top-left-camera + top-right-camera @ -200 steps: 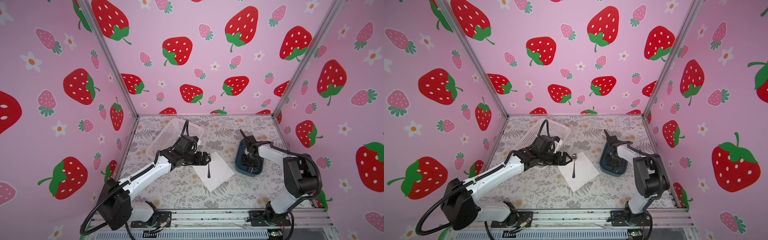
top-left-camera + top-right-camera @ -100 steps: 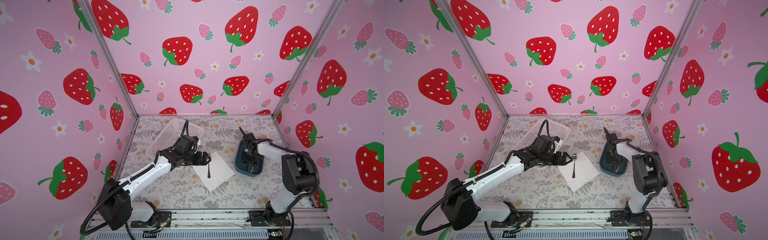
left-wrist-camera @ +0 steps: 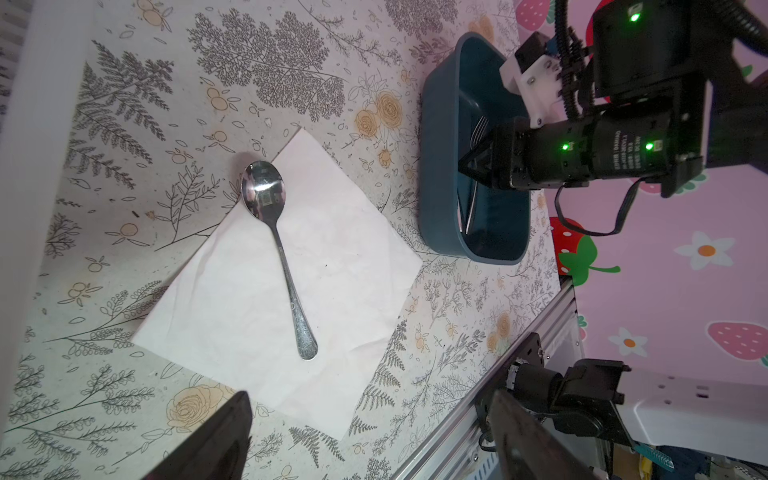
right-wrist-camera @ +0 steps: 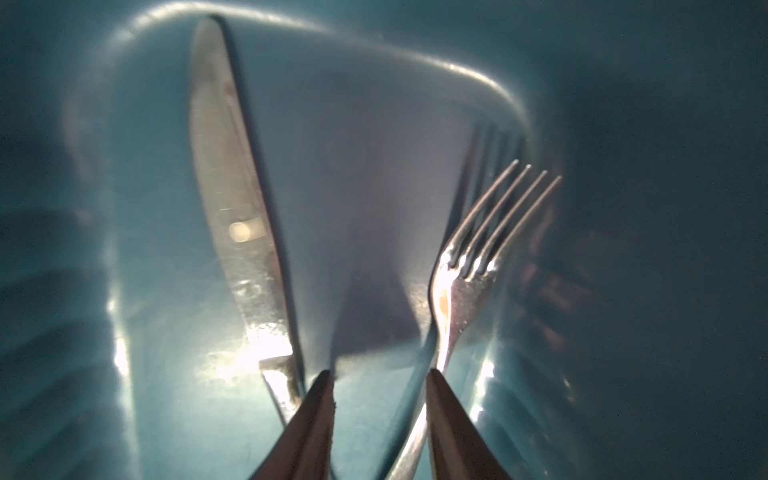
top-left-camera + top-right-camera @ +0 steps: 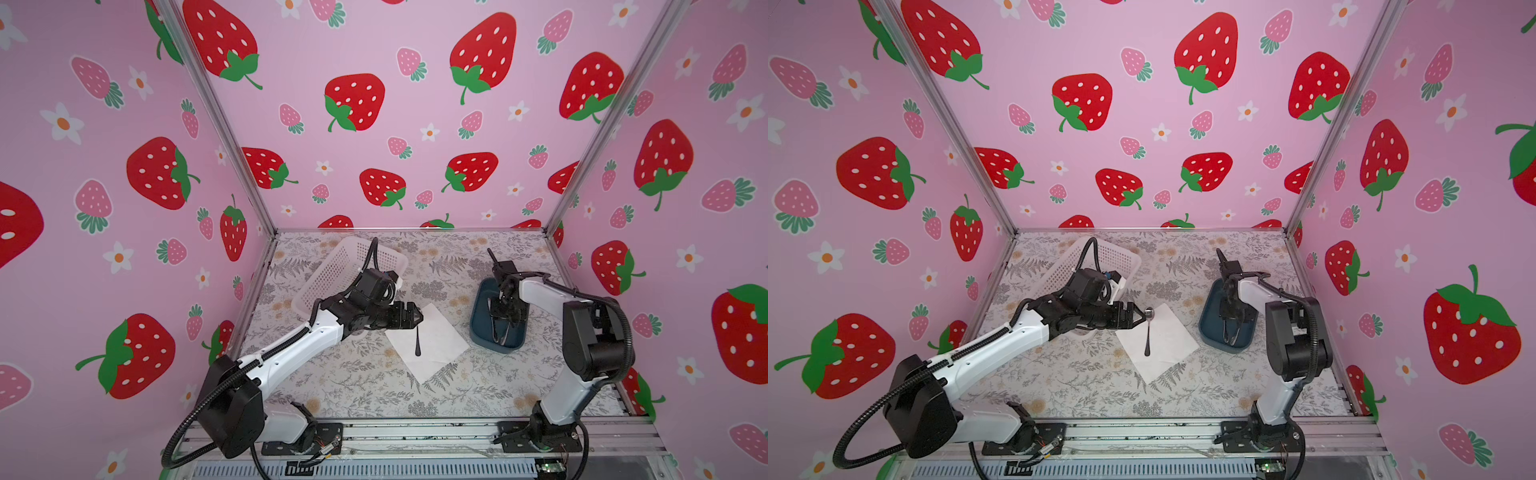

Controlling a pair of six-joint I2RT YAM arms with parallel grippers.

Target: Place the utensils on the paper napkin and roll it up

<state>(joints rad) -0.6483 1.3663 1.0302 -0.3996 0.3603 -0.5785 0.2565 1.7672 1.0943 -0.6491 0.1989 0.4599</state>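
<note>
1. The placing step is in hand. One spoon (image 3: 286, 266) is laid slantwise on the paper napkin (image 3: 340, 257), with its bowl lapping over one edge onto the worktop (image 3: 124, 395).
2. The paper napkin is spread flat between the white basket (image 5: 332, 270) and the blue tub (image 5: 478, 328), close beside the tub. No fold or roll is seen.
3. A fork (image 4: 469, 266) and a knife (image 4: 232, 199) lie in the blue tub, so two utensils are judged to be outstanding.
4. The right gripper (image 4: 380, 374) is placed low inside the tub. Its fingers (image 4: 311, 428) are held partly apart, with the fork's handle between them and close to one finger. No pinch is made out.
5. The left gripper (image 3: 370, 392) is held well above the napkin. Its fingers (image 3: 220, 440) are spread wide and nothing is held.
6. Next, the fingers should be pressed onto the fork's handle. The fork should then be lifted clear of the tub wall and laid alongside the spoon.
7. The slim handle lies flat on the tub floor, so a slip is to be guarded against.
</note>
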